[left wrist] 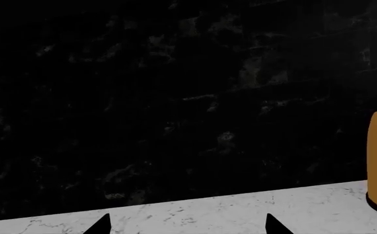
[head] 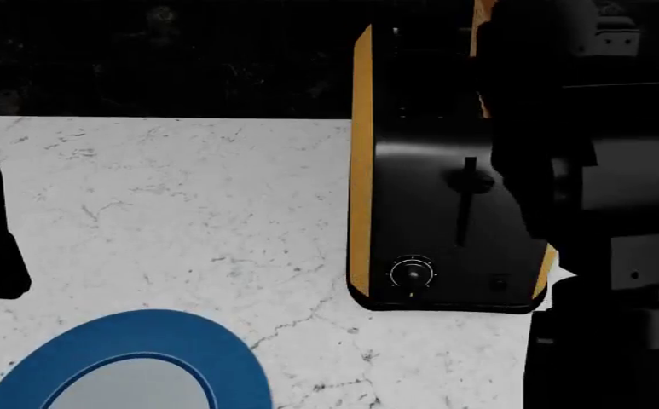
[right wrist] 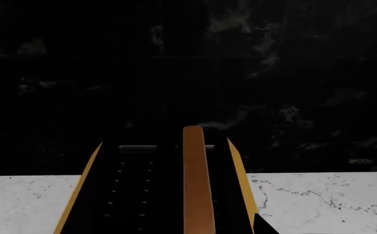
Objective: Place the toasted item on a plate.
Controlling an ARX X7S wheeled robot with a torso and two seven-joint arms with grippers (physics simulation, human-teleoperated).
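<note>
We look down on a white marble countertop [head: 193, 213] veined in grey, backed by a dark black marbled wall [left wrist: 175, 87]. On it stands a black toaster with orange-yellow side panels [head: 443, 221], its front showing a vertical lever and a small round dial low on the left. In the right wrist view we see along the toaster's top: a tan-brown slice of toasted bread [right wrist: 197, 185] stands upright on edge in one slot, its crust rising above the top, while the slot beside it looks dark and we cannot tell if anything sits there.

Near the bottom left of the head view lies a round plate with a wide bright blue rim [head: 182, 341] and pale grey centre, well apart from the toaster, with nothing on the part we see.

Our right arm covers the right side of the toaster as a dark mass; only one black fingertip of the right gripper [right wrist: 263, 225] shows, so we cannot tell its state. Our left gripper [left wrist: 187, 225] hangs over bare counter, its two pointed black tips spread well apart and holding nothing.
</note>
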